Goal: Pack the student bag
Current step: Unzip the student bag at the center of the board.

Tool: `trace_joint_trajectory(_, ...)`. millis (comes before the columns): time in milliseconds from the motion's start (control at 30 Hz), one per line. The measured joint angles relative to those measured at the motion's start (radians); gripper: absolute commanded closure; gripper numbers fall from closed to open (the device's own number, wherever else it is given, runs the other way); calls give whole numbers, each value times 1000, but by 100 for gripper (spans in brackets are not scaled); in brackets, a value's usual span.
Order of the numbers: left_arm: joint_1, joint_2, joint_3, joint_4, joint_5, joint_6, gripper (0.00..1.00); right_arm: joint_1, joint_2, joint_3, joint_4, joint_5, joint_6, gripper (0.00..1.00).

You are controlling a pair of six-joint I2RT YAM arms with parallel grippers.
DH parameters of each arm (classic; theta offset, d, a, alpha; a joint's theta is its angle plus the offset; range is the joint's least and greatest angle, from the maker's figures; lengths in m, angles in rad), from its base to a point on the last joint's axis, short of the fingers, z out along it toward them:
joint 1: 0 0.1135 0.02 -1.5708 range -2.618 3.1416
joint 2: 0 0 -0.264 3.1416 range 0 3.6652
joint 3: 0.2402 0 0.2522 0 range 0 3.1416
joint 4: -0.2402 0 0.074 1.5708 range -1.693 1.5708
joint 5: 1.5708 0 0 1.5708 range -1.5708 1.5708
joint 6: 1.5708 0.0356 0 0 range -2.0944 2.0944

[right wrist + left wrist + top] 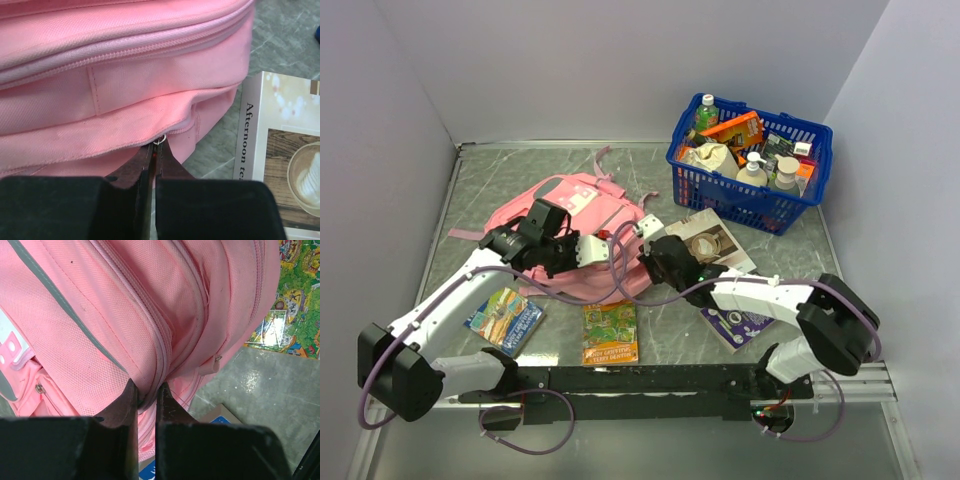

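The student bag (570, 195) is a soft pink backpack lying flat in the middle of the table. My left gripper (603, 250) is at its near edge. In the left wrist view this gripper (147, 390) is shut on a raised zip seam of the pink fabric (125, 315). My right gripper (632, 238) meets the bag's near right corner. In the right wrist view it (154, 150) is shut on a small zip pull with a metal ring (159, 140), under a fold of the bag (125, 60).
A blue plastic basket (750, 175) full of bottles and packets stands at the back right. Books lie around the bag: an "Afternoon tea" book (715, 240), a purple one (735, 325), a green-orange one (610, 332) and a blue one (505, 320).
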Motion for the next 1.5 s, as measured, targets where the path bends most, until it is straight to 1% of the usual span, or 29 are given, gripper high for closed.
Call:
trace_joint_trajectory(133, -1, 0, 0, -5, -2, -13, 99, -6, -115, -57, 0, -30, 9, 100)
trace_joint_trajectory(267, -5, -14, -27, 4, 2, -20, 99, -14, -248, -62, -39, -95, 18, 100)
trace_joint_trajectory(333, -8, -26, -39, 9, 4, -23, 99, -16, -276, -58, -65, -127, 29, 100)
trace_joint_trajectory(533, -10, -24, -34, -2, 8, -72, 99, -12, -256, -54, -110, -172, 85, 100)
trace_joint_trajectory(667, -9, -3, 6, -36, 11, -143, 99, 26, -233, -50, -131, -152, 119, 100)
trace_joint_trajectory(767, -9, 11, 31, -53, 7, -204, 99, 75, -224, -14, -177, -116, 122, 100)
trace_joint_trajectory(900, -8, 15, 34, -72, -10, -277, 99, 131, -224, 31, -239, -89, 122, 100)
trace_joint_trajectory(1067, -7, 15, 33, -72, -15, -362, 99, 179, -227, 32, -297, -56, 134, 100)
trace_joint_trajectory(1200, 4, 15, 37, -63, 12, -426, 99, 188, -254, 17, -333, -8, 175, 100)
trace_joint_trajectory(1367, 19, 23, 83, -56, 54, -494, 99, 176, -317, -77, -296, 17, 246, 100)
trace_joint_trajectory(1467, 20, 28, 84, -44, 58, -524, 99, 169, -299, -44, -305, 11, 254, 100)
trace_joint_trajectory(1500, 21, 29, 82, -42, 52, -535, 99, 168, -263, 9, -333, 1, 253, 100)
